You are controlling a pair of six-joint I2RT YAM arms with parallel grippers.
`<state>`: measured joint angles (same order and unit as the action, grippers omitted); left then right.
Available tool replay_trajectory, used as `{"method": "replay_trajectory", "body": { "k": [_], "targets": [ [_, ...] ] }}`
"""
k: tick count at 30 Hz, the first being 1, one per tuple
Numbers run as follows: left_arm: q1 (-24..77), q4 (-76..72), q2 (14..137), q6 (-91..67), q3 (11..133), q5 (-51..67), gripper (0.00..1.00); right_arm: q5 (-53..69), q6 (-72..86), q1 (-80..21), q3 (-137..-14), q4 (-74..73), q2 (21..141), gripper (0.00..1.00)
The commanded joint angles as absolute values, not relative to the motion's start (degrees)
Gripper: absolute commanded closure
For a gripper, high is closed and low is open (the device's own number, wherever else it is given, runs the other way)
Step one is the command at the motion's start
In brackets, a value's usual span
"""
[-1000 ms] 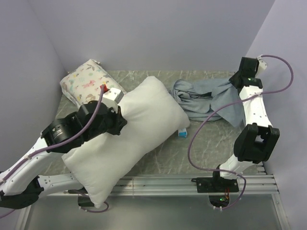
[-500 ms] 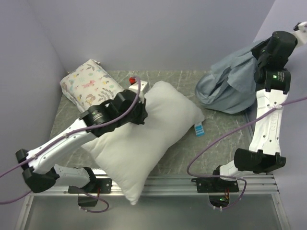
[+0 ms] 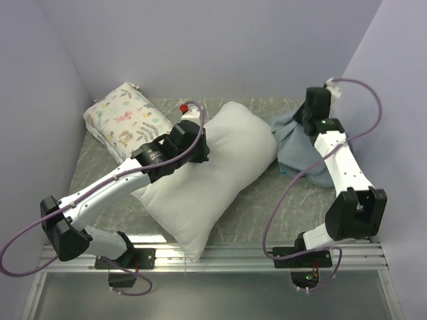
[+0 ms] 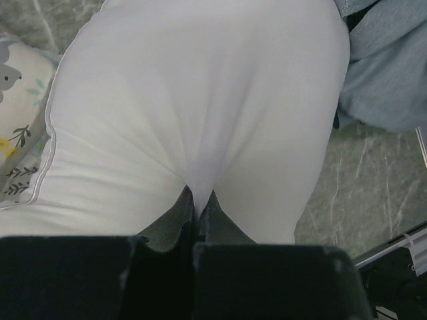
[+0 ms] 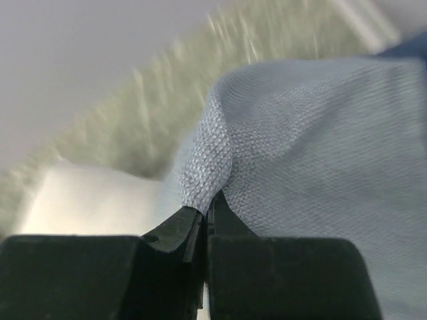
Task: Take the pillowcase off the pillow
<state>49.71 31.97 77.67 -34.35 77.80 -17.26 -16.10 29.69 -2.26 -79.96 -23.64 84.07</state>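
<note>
The off-white pillow (image 3: pixel 213 173) lies bare and slantwise across the middle of the table, and it fills the left wrist view (image 4: pixel 200 100). My left gripper (image 3: pixel 202 148) is shut on a pinched fold of the pillow's fabric (image 4: pixel 198 202) at its back left side. The pillowcase (image 3: pixel 303 150) shows its grey-blue reverse. It is heaped on the table just right of the pillow's far end. My right gripper (image 3: pixel 299 125) is shut on a fold of that cloth (image 5: pixel 207 210), with the pillow's white end (image 5: pixel 80 200) close beside it.
A smaller floral-print pillow (image 3: pixel 123 120) rests in the back left corner, close to the big pillow's left edge (image 4: pixel 13 133). Lilac walls close in the back and both sides. An aluminium rail (image 3: pixel 233 253) runs along the near edge of the marbled tabletop (image 3: pixel 267 213).
My right gripper has swung down and left from high by the right wall, bringing the pillowcase onto the table beside the pillow. My left arm has pushed the pillow further back and right.
</note>
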Motion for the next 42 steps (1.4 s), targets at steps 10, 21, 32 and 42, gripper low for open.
{"method": "replay_trajectory", "body": {
  "k": [10,21,32,42],
  "targets": [
    [48.96,16.70,76.46,-39.81,67.94,-13.45,1.00,-12.06,37.08,12.65,-48.89,-7.13,78.41,1.00],
    [48.87,17.22,75.59,-38.41,65.83,-14.15,0.59,-4.22,36.66,13.71,-44.12,-7.02,67.68,0.60],
    [48.34,23.29,66.89,-30.33,73.56,-19.51,0.01,-9.30,32.87,-3.04,-52.81,-16.25,55.99,0.04],
    [48.34,27.95,56.26,-29.79,68.48,-25.23,0.01,-17.23,32.43,-29.26,-57.48,-18.37,52.91,0.01]
  ]
}}
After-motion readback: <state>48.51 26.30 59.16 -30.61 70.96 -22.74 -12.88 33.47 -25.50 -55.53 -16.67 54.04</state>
